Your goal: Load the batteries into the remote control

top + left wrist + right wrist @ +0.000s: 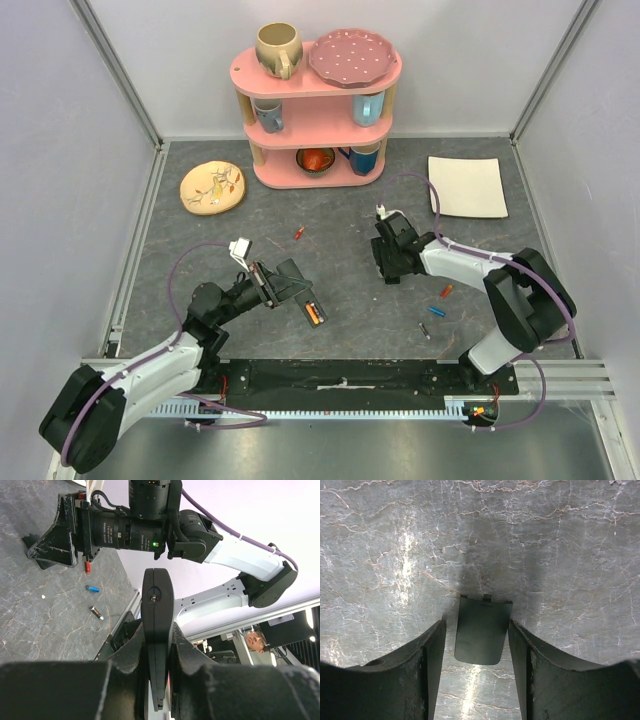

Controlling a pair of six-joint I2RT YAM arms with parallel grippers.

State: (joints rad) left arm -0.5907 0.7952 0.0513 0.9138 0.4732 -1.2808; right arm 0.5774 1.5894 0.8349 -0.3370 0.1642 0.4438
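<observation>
Left gripper (pixel 157 652) is clamped on the remote control (pixel 156 600); right of it, right gripper (pixel 477 626) sits spread around what's probably the battery cover (pixel 481 637). Looks like the cover-pickup step, so next is squeezing shut squarely.

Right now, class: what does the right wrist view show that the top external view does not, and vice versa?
Right wrist only: a dark flat cover lying between spread jaws. Top external only: the remote control held in the left gripper, loose batteries, the pink shelf. Both: the right gripper and the grey table.
</observation>
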